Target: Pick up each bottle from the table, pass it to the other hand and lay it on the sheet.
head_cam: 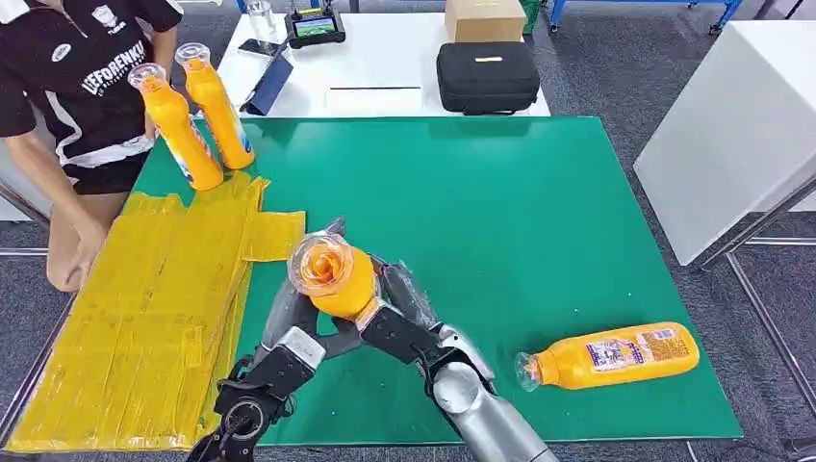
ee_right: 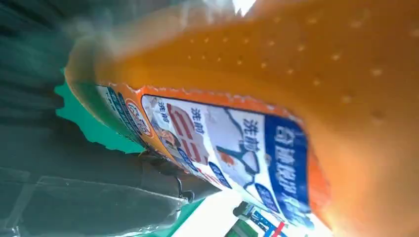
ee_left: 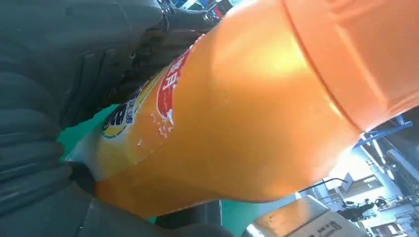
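At the lower centre of the frame, the left hand (head_cam: 289,327) and the right hand (head_cam: 404,322) both grip one orange bottle (head_cam: 332,277) above the green mat (head_cam: 500,221), beside the yellow sheet (head_cam: 144,327).

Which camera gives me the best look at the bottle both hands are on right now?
The head view: it shows the held bottle, cap end toward the camera, between the left hand and right hand. The left wrist view shows its orange body close up; the right wrist view shows its label.
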You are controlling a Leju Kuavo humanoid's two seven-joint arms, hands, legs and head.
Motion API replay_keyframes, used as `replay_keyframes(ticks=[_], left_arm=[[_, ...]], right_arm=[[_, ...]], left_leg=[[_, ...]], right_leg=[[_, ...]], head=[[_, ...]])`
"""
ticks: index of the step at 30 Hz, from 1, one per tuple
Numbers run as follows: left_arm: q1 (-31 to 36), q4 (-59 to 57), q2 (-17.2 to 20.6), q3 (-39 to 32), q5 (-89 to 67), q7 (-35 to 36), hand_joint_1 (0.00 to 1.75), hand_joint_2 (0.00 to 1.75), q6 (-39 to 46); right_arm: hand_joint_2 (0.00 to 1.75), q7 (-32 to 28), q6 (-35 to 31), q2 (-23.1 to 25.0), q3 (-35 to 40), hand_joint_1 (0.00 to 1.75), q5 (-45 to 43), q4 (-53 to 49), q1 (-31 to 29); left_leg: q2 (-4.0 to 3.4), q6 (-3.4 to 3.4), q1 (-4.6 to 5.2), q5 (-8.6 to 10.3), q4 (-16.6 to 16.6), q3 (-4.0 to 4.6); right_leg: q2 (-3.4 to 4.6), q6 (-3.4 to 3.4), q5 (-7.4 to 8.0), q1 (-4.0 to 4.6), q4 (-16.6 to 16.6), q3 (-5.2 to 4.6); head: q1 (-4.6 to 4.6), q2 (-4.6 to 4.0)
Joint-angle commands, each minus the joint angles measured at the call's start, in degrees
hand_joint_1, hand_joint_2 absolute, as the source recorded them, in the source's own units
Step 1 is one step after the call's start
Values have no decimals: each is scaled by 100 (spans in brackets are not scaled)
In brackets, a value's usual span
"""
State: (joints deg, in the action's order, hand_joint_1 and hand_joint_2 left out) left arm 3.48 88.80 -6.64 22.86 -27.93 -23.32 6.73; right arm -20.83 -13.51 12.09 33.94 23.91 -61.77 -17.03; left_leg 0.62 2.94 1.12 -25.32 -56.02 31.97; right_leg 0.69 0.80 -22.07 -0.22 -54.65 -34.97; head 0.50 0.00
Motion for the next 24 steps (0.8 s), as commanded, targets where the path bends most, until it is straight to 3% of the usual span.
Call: replay_keyframes(ticks=[1, 21, 22, 23, 24], left_arm=[[105, -312, 11, 150, 16, -1, 0, 175, -9], [222, -369, -18, 17, 1228, -317, 2, 175, 362], [240, -391, -15, 3, 1321, -344, 66, 175, 402], [273, -405, -6, 0, 1393, -371, 152, 175, 453], [276, -399, -3, 0, 1418, -379, 173, 175, 468]], right_arm=[[175, -1, 38, -40, 136, 175, -18, 332, -181], [175, -190, 189, -153, 647, 175, -217, 260, -2], [175, -189, 197, -173, 673, 175, -228, 211, 6], [175, -187, 209, -185, 692, 175, -240, 152, 9], [175, -186, 218, -190, 698, 175, -242, 113, 20]], left_leg=[[0, -17, -4, -8, 6, -23], [6, -23, -9, -14, 2, -33], [5, -17, -5, -7, 5, -22], [5, -23, -8, -13, 3, -32], [5, -29, -12, -19, 1, -40]], right_leg=[[-8, 0, -9, 3, 6, 24], [-16, 0, -16, 9, 6, 36], [-13, 0, -10, 6, 6, 24], [-15, 0, -15, 8, 5, 34], [-17, 0, -20, 11, 5, 44]], head=[[0, 0], [0, 0], [-2, 0], [0, 0], [-2, 0]])
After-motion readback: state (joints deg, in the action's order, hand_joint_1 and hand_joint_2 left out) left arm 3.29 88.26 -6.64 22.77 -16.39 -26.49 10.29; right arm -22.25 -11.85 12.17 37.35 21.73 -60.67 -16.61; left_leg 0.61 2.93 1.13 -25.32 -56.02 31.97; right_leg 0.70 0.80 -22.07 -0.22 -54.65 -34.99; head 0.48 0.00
